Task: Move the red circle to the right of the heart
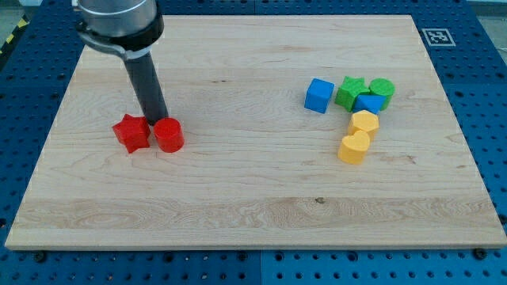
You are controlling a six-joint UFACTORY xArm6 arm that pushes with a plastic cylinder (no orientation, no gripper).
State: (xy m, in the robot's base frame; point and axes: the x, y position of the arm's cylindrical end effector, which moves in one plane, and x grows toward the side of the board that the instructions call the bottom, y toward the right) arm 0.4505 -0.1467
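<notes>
The red circle [169,135] lies left of the board's centre, with a red star [131,132] close on its left. My tip [157,120] is down on the board at the red circle's upper left edge, between the two red blocks. The yellow heart [354,148] lies far off towards the view's right, the lowest block of a cluster there.
Above the heart is a yellow hexagon-like block [364,123]. Above that are a blue block [369,104], a green star [349,92], a green circle [382,89] and a blue cube [318,95]. The wooden board [238,206] lies on a blue perforated table.
</notes>
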